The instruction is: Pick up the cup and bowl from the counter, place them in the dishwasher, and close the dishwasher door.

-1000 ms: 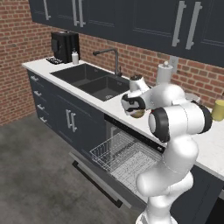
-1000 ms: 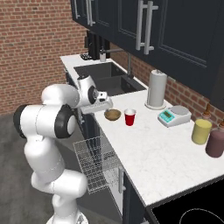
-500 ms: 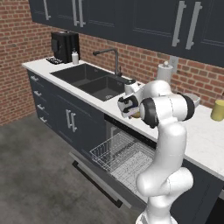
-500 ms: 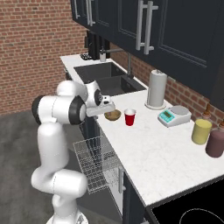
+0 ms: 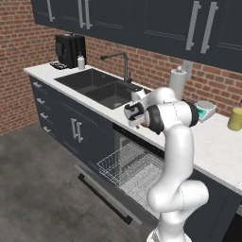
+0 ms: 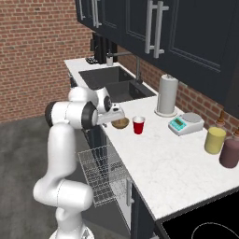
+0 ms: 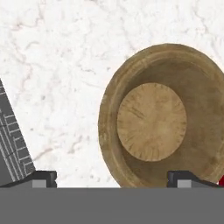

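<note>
The tan wood-like bowl (image 6: 121, 123) sits near the front edge of the white counter (image 6: 158, 163), and the red cup (image 6: 138, 125) stands just to its right. My gripper (image 6: 113, 115) hovers low over the bowl's left side, open and empty. In the hand view the bowl (image 7: 164, 118) lies close below; one fingertip (image 7: 43, 178) is over bare counter (image 7: 57, 65), the other over the bowl. The arm hides the bowl in the left base view, where my gripper (image 5: 134, 113) shows. The dishwasher door (image 5: 106, 188) lies folded down, with the pale wire rack (image 5: 132, 168) pulled out.
Behind the cup stand a paper towel roll (image 6: 166, 94) and a small scale (image 6: 186, 124). A yellow canister (image 6: 215, 140) and a maroon canister (image 6: 230, 151) stand further right. The sink (image 6: 112, 84) lies left of the bowl. A coffee machine (image 5: 69, 49) sits at the far end.
The arm has swung its elbow up and over, and the open gripper has come down and closer to the bowl. Bowl and cup have not moved.
</note>
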Controlling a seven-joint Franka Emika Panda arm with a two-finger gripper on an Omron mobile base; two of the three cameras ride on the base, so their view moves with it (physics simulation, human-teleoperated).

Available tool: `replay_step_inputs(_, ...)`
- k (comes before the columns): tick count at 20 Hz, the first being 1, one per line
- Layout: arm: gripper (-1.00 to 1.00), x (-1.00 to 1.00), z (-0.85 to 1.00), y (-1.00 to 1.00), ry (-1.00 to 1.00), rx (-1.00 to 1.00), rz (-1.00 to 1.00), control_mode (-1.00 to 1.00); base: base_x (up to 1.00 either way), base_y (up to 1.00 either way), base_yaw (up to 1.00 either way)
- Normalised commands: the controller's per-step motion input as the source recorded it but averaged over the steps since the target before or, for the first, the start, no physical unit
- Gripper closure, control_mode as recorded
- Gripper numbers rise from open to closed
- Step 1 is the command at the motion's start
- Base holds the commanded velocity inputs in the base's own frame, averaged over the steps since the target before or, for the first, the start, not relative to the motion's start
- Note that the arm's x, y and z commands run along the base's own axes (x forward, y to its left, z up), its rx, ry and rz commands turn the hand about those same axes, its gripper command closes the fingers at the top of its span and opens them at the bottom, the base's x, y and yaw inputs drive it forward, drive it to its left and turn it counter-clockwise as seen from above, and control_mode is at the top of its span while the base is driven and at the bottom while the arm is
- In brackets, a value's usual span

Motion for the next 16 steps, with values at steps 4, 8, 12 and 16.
replay_step_inputs(4,-1.00,0.25,-0.35,0.00,0.01,0.00,0.00,-1.00,0.00,0.00,0.00)
replay_step_inputs(8,-1.00,0.07,-0.24,0.00,0.00,0.00,0.00,-1.00,0.00,0.00,0.00)
replay_step_inputs(12,1.00,0.00,-0.15,0.00,0.00,0.00,0.00,-1.00,0.00,0.00,0.00)
replay_step_inputs(16,1.00,0.00,-0.18,0.00,0.00,0.00,0.00,-1.00,0.00,0.00,0.00)
